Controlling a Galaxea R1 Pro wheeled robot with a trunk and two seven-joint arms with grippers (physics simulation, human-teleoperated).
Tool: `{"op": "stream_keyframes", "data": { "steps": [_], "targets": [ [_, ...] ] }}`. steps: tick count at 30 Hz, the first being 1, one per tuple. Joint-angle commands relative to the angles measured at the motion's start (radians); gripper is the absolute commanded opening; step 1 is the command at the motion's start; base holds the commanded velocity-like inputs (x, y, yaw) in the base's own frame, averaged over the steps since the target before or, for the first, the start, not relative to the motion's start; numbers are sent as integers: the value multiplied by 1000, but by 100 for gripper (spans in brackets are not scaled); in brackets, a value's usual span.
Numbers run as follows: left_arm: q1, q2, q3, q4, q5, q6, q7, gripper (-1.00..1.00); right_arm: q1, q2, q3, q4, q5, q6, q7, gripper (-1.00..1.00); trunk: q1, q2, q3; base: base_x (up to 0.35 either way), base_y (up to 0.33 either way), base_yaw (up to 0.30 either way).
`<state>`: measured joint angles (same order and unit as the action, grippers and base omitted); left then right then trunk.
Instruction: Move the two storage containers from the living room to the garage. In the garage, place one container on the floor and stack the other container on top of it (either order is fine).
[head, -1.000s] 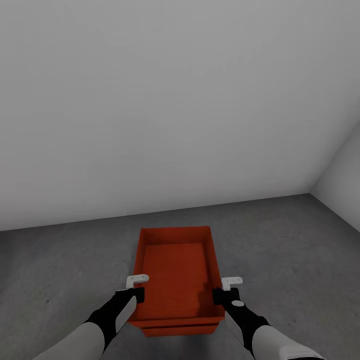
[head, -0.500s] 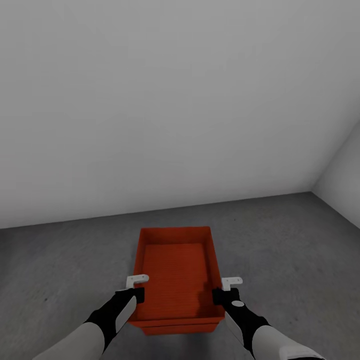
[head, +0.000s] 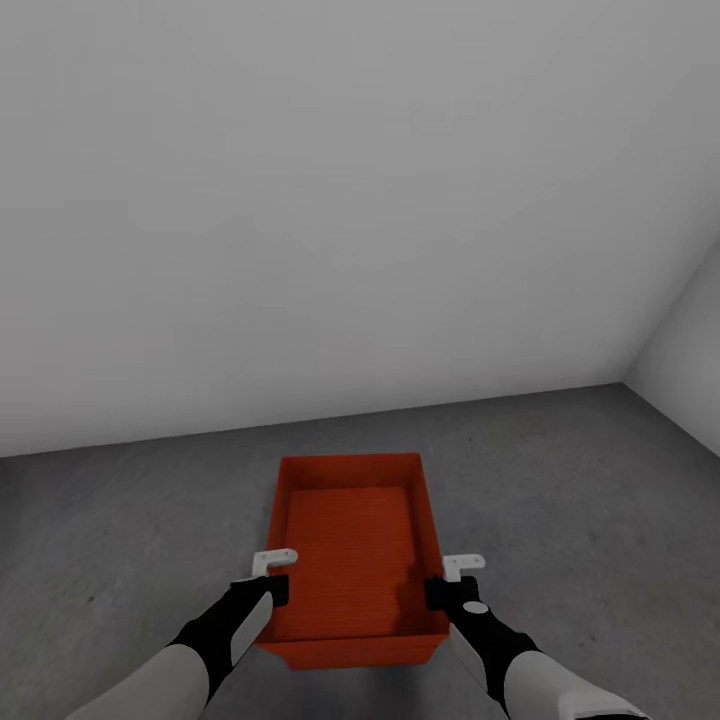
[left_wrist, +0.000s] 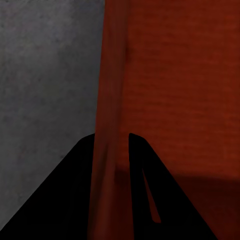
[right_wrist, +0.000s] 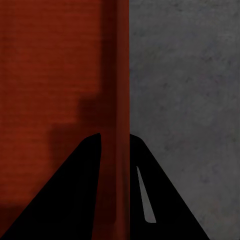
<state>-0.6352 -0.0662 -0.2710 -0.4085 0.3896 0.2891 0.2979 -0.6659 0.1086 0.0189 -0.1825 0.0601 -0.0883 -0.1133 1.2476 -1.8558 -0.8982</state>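
Since earlier frames: lower bin's front edge hidden; orange-red thin-walled rectangular bin (head: 352, 555) seated lower. Left tool (left_wrist: 112, 142) and right tool (right_wrist: 115, 140) each clamped on a side wall, over grey speckled floor (head: 560, 480). Advise level lowering, release both together.

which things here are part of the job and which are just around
Job:
storage container, gripped at both side walls
left gripper
right gripper
garage floor

Just around:
white-grey wall
side wall
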Motion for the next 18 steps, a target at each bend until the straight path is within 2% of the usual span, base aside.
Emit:
{"op": "stream_keyframes", "data": {
  "steps": [1, 12, 18],
  "targets": [
    [-1, 2, 33, -4, -25, -50, 14, -100, 0, -13, 0, 12, 5, -4, -54, -100, 0, 0, -1, 0, 0, 0],
    [-1, 2, 33, -4, -24, -50, 14, -100, 0, -13, 0, 12, 4, -4, -53, -100, 0, 0, -1, 0, 0, 0],
    [-1, 2, 33, -3, -23, -50, 14, -100, 0, -13, 0, 12, 4, -4, -54, -100, 23, -42, -20, 0, 0, 0]
  ]
}}
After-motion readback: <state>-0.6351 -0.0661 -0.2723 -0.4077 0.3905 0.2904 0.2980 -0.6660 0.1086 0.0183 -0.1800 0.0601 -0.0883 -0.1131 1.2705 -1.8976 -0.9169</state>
